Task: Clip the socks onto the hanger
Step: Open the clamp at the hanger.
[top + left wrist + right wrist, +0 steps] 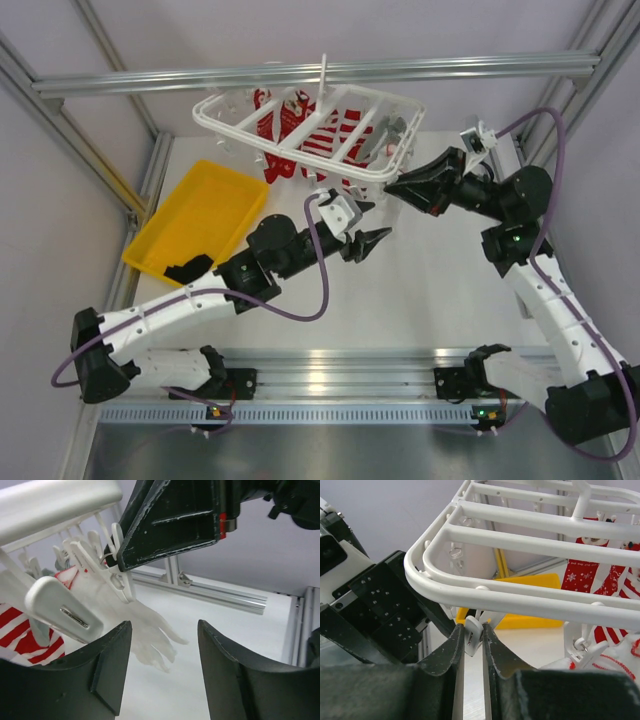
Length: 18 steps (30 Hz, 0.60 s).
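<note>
The white hanger [300, 125] hangs from the top bar by its hook stem, with red-and-white socks [290, 130] clipped under it. A black sock [190, 268] lies in the yellow tray [215, 195]. My right gripper [390, 186] is at the hanger's near right edge. In the right wrist view its jaws [473, 627] pinch a dangling white clip [473, 632] under the hanger rim [520, 600]. My left gripper [378, 240] is open and empty just below and left of it. In the left wrist view [165, 625] it looks up at the right gripper [170, 525] and the clip [117, 575].
A pale, finger-like shadow falls on the white table. Aluminium frame posts [140, 150] stand around the table. More clips [577, 647] dangle along the rim.
</note>
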Tool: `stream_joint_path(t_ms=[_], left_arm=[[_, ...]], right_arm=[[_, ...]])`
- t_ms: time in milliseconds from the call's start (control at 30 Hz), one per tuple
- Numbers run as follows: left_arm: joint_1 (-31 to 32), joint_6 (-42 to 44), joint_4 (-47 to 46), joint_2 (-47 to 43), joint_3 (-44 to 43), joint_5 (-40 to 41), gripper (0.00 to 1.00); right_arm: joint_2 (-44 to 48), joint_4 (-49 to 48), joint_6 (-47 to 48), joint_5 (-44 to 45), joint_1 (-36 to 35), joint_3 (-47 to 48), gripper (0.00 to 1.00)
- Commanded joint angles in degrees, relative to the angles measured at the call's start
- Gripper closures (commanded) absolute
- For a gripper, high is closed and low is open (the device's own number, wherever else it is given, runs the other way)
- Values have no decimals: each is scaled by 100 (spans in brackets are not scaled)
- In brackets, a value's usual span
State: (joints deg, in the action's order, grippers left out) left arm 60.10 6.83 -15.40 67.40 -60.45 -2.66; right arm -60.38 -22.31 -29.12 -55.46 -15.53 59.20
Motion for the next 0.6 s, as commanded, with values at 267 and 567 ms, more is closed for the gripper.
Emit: stream_joint_path(t_ms=[267,567], left_arm=[[248,916,-1061,248,-99,1303,34],[257,750,-1264,555,-565,1444,38]], right_arm=[[430,85,-76,492,-345,-84,100],[659,885,732,976,-706,13,100]])
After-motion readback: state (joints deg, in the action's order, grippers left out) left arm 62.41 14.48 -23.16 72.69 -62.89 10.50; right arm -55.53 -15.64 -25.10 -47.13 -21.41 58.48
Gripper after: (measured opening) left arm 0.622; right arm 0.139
